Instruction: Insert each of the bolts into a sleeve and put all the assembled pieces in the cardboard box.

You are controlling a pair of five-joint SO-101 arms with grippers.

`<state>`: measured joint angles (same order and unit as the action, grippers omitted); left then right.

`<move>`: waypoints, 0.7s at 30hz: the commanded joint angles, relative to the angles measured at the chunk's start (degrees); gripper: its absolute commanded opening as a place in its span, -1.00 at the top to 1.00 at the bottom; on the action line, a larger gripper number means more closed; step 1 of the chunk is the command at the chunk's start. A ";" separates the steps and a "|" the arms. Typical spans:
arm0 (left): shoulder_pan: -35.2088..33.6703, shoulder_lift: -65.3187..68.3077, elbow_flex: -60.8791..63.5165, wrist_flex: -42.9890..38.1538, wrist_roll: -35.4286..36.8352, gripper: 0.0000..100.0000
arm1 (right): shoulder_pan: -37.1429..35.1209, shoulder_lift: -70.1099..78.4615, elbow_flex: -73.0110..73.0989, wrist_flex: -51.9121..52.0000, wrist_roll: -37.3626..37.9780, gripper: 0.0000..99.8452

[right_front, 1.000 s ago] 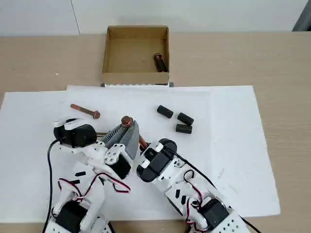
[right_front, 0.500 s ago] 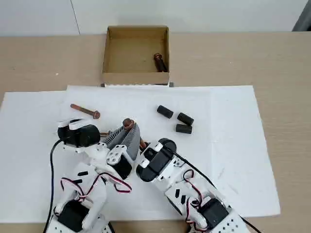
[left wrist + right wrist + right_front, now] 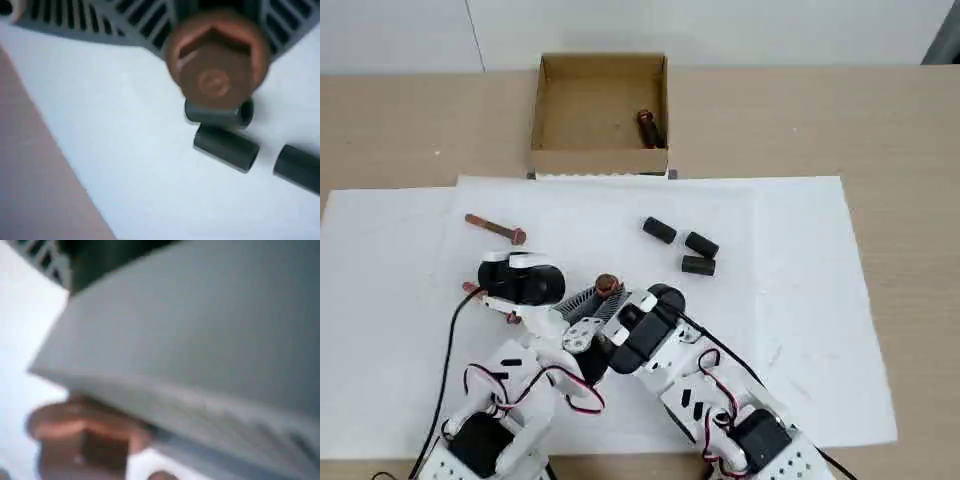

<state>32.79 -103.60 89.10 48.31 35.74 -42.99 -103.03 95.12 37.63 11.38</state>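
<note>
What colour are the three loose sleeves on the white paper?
The sleeves are black, clearest in the high view.

bolt (image 3: 649,127) in box (image 3: 548,100), sleeves (image 3: 701,244) on paper (image 3: 800,300)

Overhead looks down; left wrist close behind bolt (image 3: 216,75).

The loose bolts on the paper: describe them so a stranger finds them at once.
Find the cardboard box at the far end, then the white paper in front of it. The two loose bolts lie flat on the paper's left part, one partly under the left arm; the held bolt sits clamped in the left gripper.
</note>
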 commanded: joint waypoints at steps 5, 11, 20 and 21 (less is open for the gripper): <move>5.54 -0.35 0.04 4.57 0.44 0.99 | -0.40 -0.57 -2.90 -2.33 0.53 1.00; 5.36 -0.44 0.92 4.57 -4.92 0.94 | -0.40 -0.57 -2.81 -2.07 0.53 1.00; -5.10 -0.44 0.92 3.78 -14.07 0.43 | -0.40 -0.48 -2.73 -1.98 0.53 1.00; -5.80 -0.44 0.84 3.78 -14.77 0.43 | -0.40 -0.48 -2.73 -1.98 0.53 1.00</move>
<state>28.57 -103.69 90.42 51.30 23.60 -42.99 -102.86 95.12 37.63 11.38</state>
